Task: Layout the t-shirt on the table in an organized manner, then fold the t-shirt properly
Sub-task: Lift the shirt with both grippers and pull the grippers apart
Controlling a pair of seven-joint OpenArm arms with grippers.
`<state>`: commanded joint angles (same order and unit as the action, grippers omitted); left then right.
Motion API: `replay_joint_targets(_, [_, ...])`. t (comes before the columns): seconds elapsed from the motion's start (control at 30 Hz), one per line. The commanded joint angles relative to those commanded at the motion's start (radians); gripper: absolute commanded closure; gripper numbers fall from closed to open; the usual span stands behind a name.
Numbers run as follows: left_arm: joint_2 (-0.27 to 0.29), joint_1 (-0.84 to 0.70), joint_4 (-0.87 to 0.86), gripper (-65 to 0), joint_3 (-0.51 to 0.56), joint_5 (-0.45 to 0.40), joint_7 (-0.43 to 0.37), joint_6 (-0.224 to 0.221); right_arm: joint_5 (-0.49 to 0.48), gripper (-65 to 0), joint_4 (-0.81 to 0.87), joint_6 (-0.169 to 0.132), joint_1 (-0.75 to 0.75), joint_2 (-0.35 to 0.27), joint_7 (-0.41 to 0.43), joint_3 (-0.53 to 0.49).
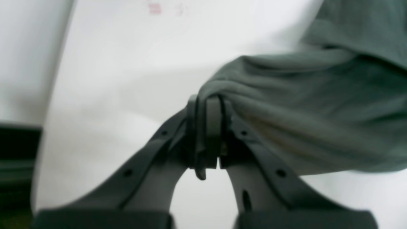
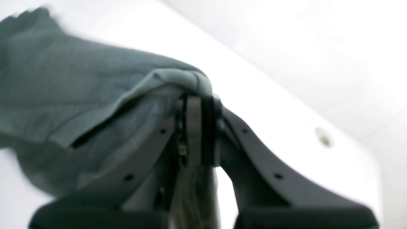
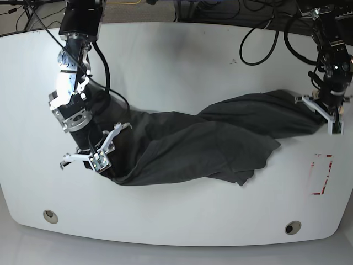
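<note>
T-shirt [image 3: 193,141] stretched between left claw [image 3: 329,118] and right claw [image 3: 102,160], both clamping cloth

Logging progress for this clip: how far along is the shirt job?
Early layout stage. Done: left gripper and right gripper each pinch an end of the t-shirt. In hand: stretching it across the table. Left: it is twisted and bunched, not flat; no fold made.

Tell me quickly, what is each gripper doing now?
Left gripper: closed on the t-shirt.
Right gripper: closed on the t-shirt too.
</note>
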<state>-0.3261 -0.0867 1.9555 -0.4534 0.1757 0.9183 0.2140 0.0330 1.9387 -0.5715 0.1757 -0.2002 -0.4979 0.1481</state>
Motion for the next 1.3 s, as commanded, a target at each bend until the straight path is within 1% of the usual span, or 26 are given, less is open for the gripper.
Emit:
replay_joint_targets(0.03, [-0.002, 0.048, 0.002, 0.0, 0.0, 0.0, 0.034, 0.0, 0.003, -0.2, -0.002, 0.0, 0.029, 0.0, -0.012, 0.002])
replay_joint_targets(0.1, [-0.003, 0.115, 0.002, 0.0, -0.002, 0.0, 0.071, 0.0, 0.003, -0.2, -0.014, 0.0, 0.069, -0.006, -0.028, 0.002])
replay_joint_targets(0.13, [-0.005, 0.167, 0.002, 0.0, -0.002, -0.002, 0.103, 0.0, 0.003, -0.2, -0.023, 0.0, 0.097, -0.015, -0.041, 0.002])
replay_joint_targets(0.2, [-0.023, 0.233, 0.002, 0.0, -0.002, -0.002, 0.144, 0.0, 0.003, -0.2, -0.037, 0.0, 0.14, -0.026, -0.058, 0.002])
replay_joint_targets(0.3, [-0.049, 0.327, 0.0, 0.0, -0.002, 0.0, 0.195, 0.0, 0.003, -0.2, -0.06, 0.0, 0.198, -0.035, -0.078, 0.002])
replay_joint_targets(0.47, [-0.06, 0.509, 0.0, 0.0, -0.002, 0.0, 0.269, 0.0, 0.002, -0.2, -0.123, 0.0, 0.308, -0.072, -0.087, 0.002])
replay_joint_targets(0.53, [-0.063, 0.56, -0.002, 0.0, -0.002, -0.002, 0.281, 0.0, 0.002, -0.2, -0.141, 0.0, 0.345, -0.086, -0.089, 0.002])
replay_joint_targets(0.67, [-0.106, 0.658, -0.006, 0.0, 0.002, -0.002, 0.29, 0.0, 0.003, -0.2, -0.193, 0.0, 0.43, -0.112, -0.091, 0.002])
replay_joint_targets(0.73, [-0.107, 0.7, -0.008, 0.0, 0.003, -0.002, 0.292, 0.0, 0.003, -0.2, -0.216, 0.0, 0.471, -0.127, -0.103, 0.002])
replay_joint_targets(0.87, [-0.109, 0.741, -0.008, 0.0, 0.003, -0.002, 0.292, 0.0, -0.003, -0.2, -0.242, 0.0, 0.522, -0.158, -0.135, 0.002])
replay_joint_targets(1.03, [-0.109, 0.744, -0.008, 0.0, 0.003, -0.002, 0.293, 0.0, -0.003, -0.2, -0.253, 0.0, 0.532, -0.169, -0.144, 0.005])
replay_joint_targets(1.1, [-0.109, 0.736, -0.008, 0.0, 0.002, -0.002, 0.293, 0.0, -0.003, -0.2, -0.253, 0.0, 0.512, -0.169, -0.146, 0.031])
replay_joint_targets(1.13, [-0.109, 0.72, -0.008, 0.0, 0.002, 0.0, 0.293, 0.0, -0.003, -0.2, -0.253, 0.0, 0.482, -0.164, -0.146, 0.06])
replay_joint_targets(1.2, [-0.107, 0.677, -0.006, 0.0, 0.002, 0.002, 0.293, 0.0, -0.003, -0.2, -0.25, -0.003, 0.448, -0.161, -0.144, 0.086])
replay_joint_targets(1.3, [-0.104, 0.605, -0.006, 0.0, 0.0, 0.003, 0.292, 0.0, -0.005, -0.2, -0.249, -0.028, 0.376, -0.157, -0.141, 0.126])
